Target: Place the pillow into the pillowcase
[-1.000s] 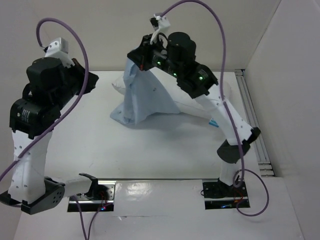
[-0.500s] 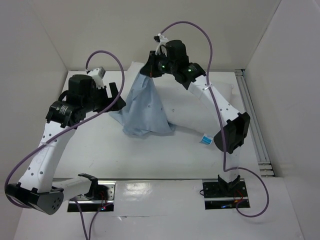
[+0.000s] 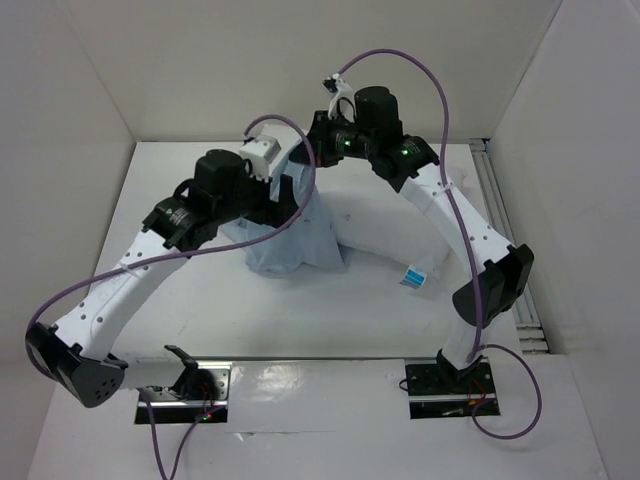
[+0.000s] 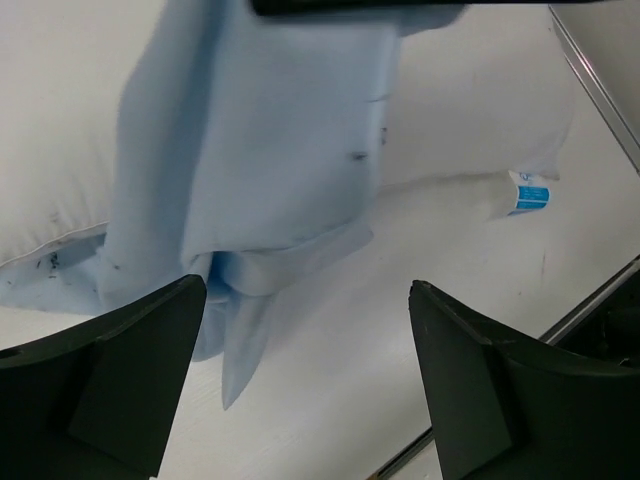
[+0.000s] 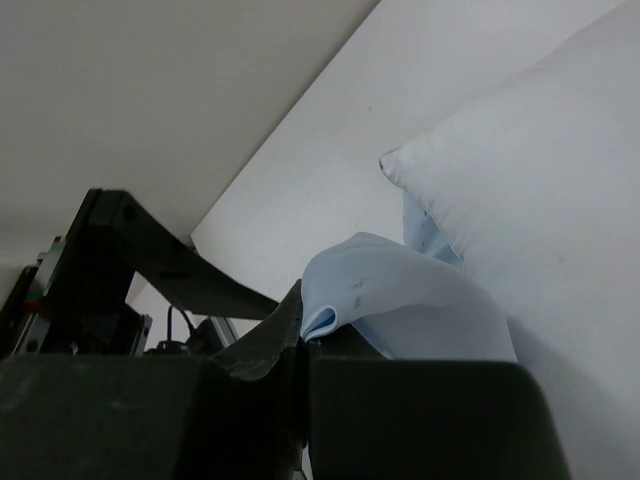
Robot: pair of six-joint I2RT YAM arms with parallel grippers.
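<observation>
Step in hand: getting the pillowcase open, as I judge it. One grip on the cloth is made and the second is not yet taken.
Right end effector [image 5: 303,335]: closed tight, with a fold of light blue cloth pinched between its fingers. It holds that fold high above the table.
Left end effector [image 4: 305,295]: fingers spread wide with nothing between them. It hovers just in front of the hanging cloth, aimed at the lower folds.
Pillowcase [image 4: 260,150]: hangs from the right grip like a limp tent. Its lower hem is bunched and trailing on the table [image 4: 400,340], and no clear mouth shows in any view.
Pillow [image 5: 540,170]: lies flat on the table at the far side, behind and partly under the draped cloth. One corner pokes out beside the blue cloth. Whether any of it is already inside, I cannot tell.
Tag [image 3: 414,277]: blue and white, at the pillow's near right edge and well clear of the cloth.
Progress: early, as I judge it, since most of the pillow lies bare.
Next move calls for: the left end effector to close on a single layer at the hem, well apart from the right grip, so the two can pull the mouth wide.
Risk: pinching both layers together would keep the sack shut.
</observation>
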